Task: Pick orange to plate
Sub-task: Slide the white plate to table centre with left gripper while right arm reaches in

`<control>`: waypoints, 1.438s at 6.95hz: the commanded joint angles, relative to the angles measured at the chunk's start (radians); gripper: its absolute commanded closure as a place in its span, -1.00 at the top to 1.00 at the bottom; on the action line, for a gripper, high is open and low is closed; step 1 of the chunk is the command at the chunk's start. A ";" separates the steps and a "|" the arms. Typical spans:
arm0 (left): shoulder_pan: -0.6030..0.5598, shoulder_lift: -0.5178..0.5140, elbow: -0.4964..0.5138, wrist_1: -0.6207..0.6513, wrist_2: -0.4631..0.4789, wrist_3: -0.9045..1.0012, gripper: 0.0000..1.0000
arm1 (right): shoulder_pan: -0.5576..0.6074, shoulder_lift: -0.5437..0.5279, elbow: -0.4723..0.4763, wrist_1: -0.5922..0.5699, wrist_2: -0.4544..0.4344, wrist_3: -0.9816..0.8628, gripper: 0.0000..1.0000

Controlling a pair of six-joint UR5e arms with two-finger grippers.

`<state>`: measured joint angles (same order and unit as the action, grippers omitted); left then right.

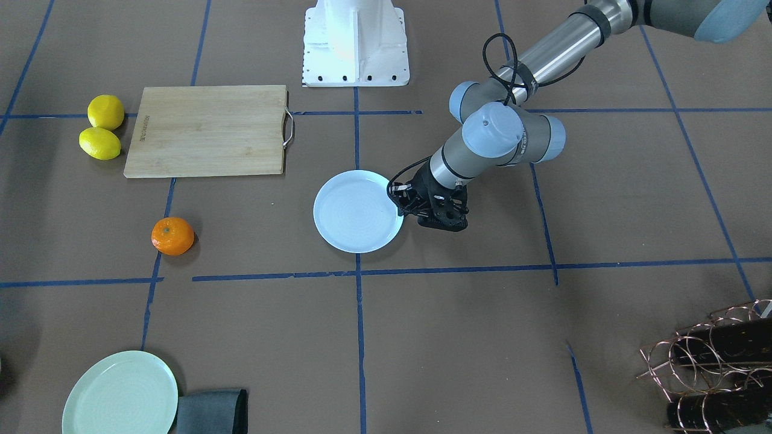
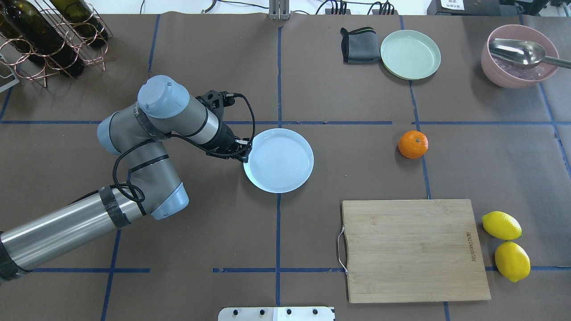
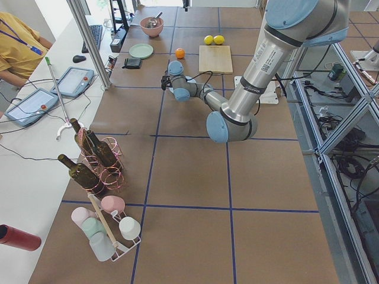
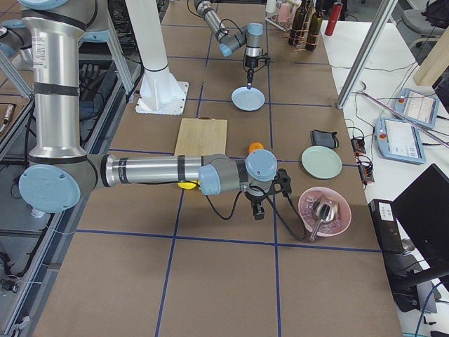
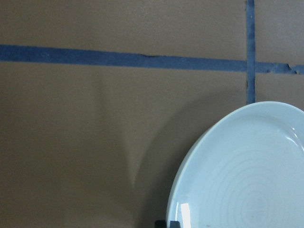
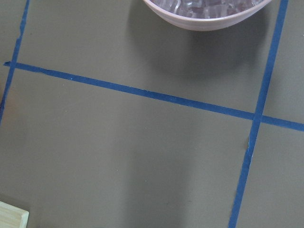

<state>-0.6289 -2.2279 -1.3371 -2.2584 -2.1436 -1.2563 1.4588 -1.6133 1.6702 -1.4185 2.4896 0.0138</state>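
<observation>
While the left gripper [image 2: 244, 155] sits at the left rim of the plate [image 2: 285, 178], clamped on it, the orange [image 2: 413, 144] lies on the table [image 2: 357, 156] well to the right, and farther out the right gripper [image 4: 258, 213], its state unreadable, hangs near the pink bowl [image 4: 303, 209].

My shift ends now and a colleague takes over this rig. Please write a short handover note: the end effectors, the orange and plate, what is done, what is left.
Left end effector: low at the edge of the plate; it is shut on the rim.
Right end effector: above the table near the pink bowl; it shows only in the side view, so its state cannot be told.
Orange: on the table, well apart from the plate, nothing touching it.
Done: nothing yet; the plate is empty.
Left: grasp the orange, carry it over, set it on the plate.
</observation>
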 commanded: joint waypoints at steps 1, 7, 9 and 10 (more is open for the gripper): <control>0.005 0.001 0.004 -0.029 0.028 0.000 0.22 | -0.008 0.003 0.000 0.010 -0.005 0.000 1.00; -0.035 0.050 -0.079 -0.090 0.030 -0.028 0.88 | -0.331 0.136 0.089 0.210 -0.129 0.588 1.00; -0.038 0.056 -0.079 -0.090 0.030 -0.028 0.88 | -0.461 0.192 0.095 0.207 -0.224 0.722 1.00; -0.038 0.057 -0.079 -0.090 0.030 -0.028 0.88 | -0.535 0.226 0.089 0.196 -0.289 0.821 1.00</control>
<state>-0.6666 -2.1738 -1.4155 -2.3485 -2.1138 -1.2840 1.0077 -1.4274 1.7643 -1.2136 2.2700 0.7271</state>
